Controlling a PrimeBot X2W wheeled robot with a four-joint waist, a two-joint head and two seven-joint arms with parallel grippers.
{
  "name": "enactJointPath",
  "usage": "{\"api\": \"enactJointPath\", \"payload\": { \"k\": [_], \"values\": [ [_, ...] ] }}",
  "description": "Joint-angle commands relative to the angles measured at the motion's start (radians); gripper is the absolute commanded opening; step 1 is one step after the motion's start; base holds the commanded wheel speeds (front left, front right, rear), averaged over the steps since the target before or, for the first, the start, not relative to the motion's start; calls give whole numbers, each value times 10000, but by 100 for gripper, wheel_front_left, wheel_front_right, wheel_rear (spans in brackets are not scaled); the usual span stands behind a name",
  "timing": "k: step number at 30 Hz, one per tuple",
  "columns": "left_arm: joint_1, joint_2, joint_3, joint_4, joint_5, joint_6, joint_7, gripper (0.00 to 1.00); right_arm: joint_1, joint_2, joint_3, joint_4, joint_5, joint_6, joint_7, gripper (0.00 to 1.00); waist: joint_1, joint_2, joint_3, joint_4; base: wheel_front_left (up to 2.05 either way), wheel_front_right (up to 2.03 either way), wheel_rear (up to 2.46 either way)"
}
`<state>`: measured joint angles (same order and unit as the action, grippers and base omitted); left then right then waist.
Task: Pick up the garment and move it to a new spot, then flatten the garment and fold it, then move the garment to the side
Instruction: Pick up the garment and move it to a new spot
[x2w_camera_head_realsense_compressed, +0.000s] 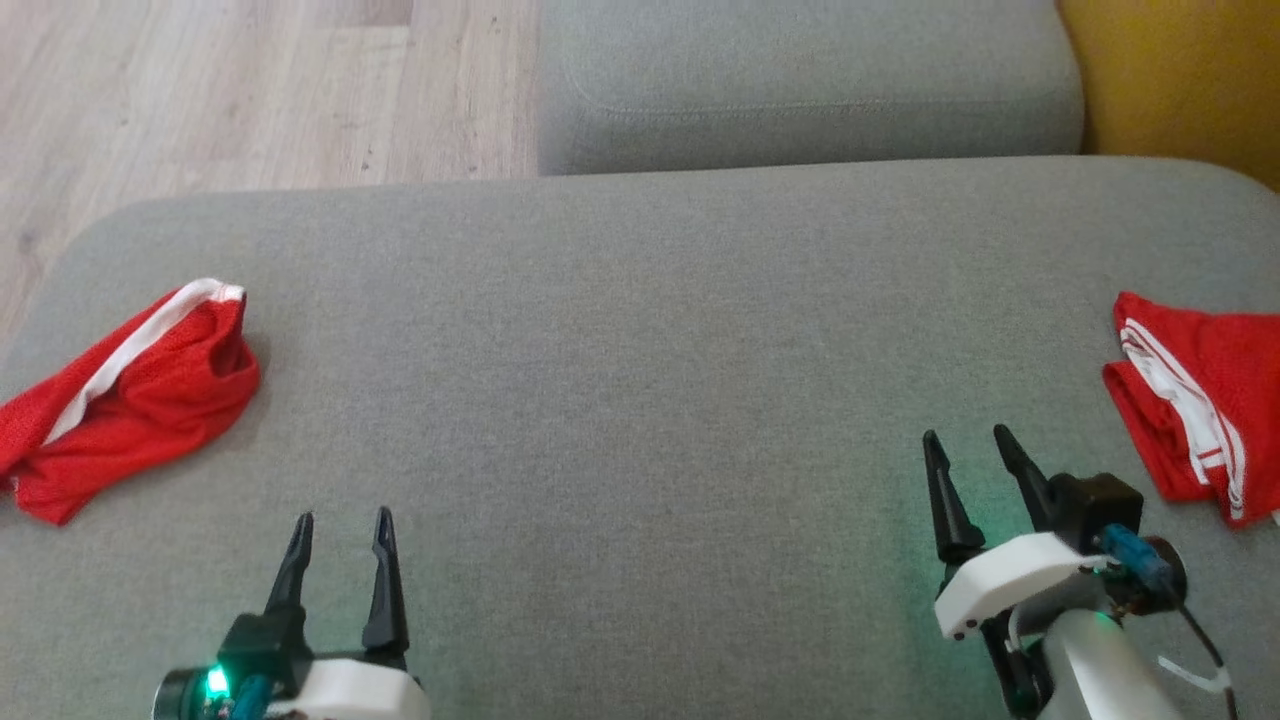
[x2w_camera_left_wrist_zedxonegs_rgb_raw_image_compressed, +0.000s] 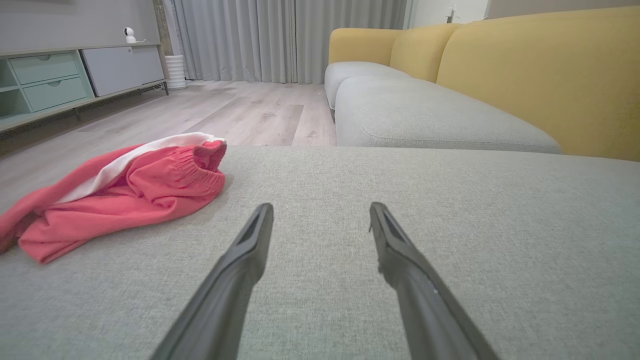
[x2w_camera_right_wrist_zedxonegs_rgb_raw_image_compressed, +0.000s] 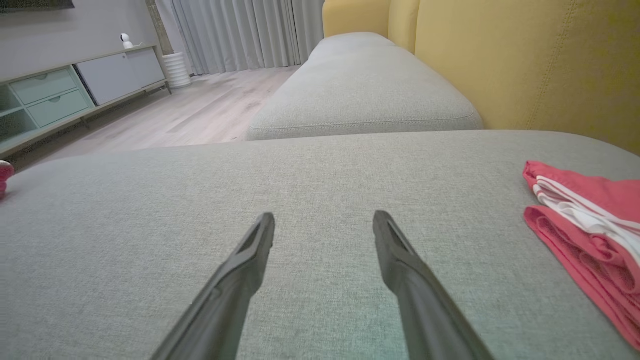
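Garment (x2w_camera_head_realsense_compressed: 130, 400), red mesh with a white band, lies crumpled at 9 o'clock on the grey cushion (x2w_camera_head_realsense_compressed: 640, 330), close to its left edge. Judge it light, limp and a little slippery: it will sag and trail from any single pinch. You do best to take it by the gathered waistband (x2w_camera_left_wrist_zedxonegs_rgb_raw_image_compressed: 200, 165) at its far end, where the cloth bunches thick enough to bite, with a second hold lower down if both arms reach. That far end humps up with the white band across the top, and the near end trails flat toward the cushion's edge. Your left gripper (x2w_camera_head_realsense_compressed: 343, 515) hovers at 7 o'clock, fingers spread wide and empty, with the garment at its 10 o'clock and apart from it. Your right gripper (x2w_camera_head_realsense_compressed: 968, 435) stands at 4 o'clock, fingers likewise spread, holding nothing. A folded piece (x2w_camera_head_realsense_compressed: 1195, 410) in the same red, white-striped, rests at 3 o'clock near that gripper, not touching it, and looks finished.
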<state>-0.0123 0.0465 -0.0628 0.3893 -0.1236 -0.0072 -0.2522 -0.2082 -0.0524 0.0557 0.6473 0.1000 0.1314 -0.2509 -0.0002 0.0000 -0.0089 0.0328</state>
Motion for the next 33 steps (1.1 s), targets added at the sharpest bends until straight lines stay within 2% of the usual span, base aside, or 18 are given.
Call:
{"api": "enactJointPath", "payload": {
  "k": [1, 10, 15, 21, 27, 33],
  "values": [
    [-210, 37, 394, -326, 29, 96, -95, 100, -182, 20, 296, -327, 91, -7, -108, 100, 2, 0, -85, -22, 0, 0, 0],
    [-33, 37, 422, -365, -99, 166, -95, 100, -102, 21, 396, -313, 250, -7, -108, 100, 2, 0, -164, 13, 0, 0, 0],
    [-84, 37, 402, -329, -216, 241, -95, 100, -135, 21, 403, -325, 189, -7, -108, 100, 2, 0, -74, 479, 0, 0, 0],
    [-71, 37, 444, -186, -188, 233, -95, 100, -131, 22, 589, -321, 532, -7, -108, 100, 2, 0, -6, 1877, 0, 0, 0],
    [161, 37, 1103, -128, 39, 148, -95, 100, -177, 22, 1047, -275, 796, -7, -108, 100, 2, 0, -9, 3593, 0, 0, 0],
    [318, 38, 1518, -109, 152, -2, -95, 100, -344, 22, 1539, -166, 1079, -7, -108, 100, 2, 0, 79, 4251, 0, 0, 0]
  ]
}}
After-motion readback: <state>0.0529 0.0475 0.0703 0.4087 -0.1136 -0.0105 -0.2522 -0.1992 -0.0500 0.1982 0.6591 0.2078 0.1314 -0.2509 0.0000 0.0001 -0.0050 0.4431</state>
